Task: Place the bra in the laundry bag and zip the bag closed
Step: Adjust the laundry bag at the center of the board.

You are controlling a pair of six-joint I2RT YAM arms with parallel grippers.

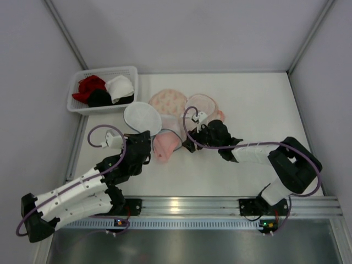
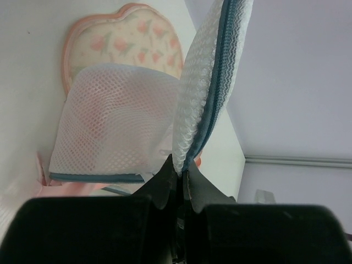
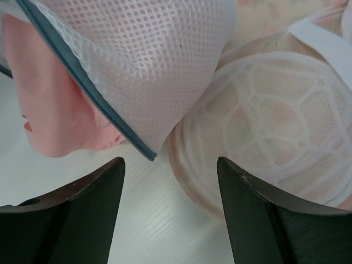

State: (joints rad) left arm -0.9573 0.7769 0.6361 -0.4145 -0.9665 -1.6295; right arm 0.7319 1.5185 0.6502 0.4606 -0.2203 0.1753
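The peach floral laundry bag (image 1: 166, 102) lies open at the table's middle, with its second dome half (image 1: 202, 105) beside it. My left gripper (image 1: 144, 135) is shut on the blue zip edge of a separate white mesh bag (image 1: 142, 117) and holds it up. The left wrist view shows the gripper (image 2: 180, 168) pinching that bag (image 2: 206, 82) in front of the floral panel (image 2: 132, 44). The pale pink bra (image 1: 164, 146) lies partly under a mesh layer. My right gripper (image 1: 190, 144) is open and empty beside it. In the right wrist view the gripper (image 3: 170, 162) sits between the bra (image 3: 49, 110) and the ribbed dome (image 3: 269, 115).
A white basket (image 1: 99, 110) at the back left holds red, black and white garments. Grey walls enclose the table on three sides. A metal rail (image 1: 220, 206) runs along the near edge by the arm bases.
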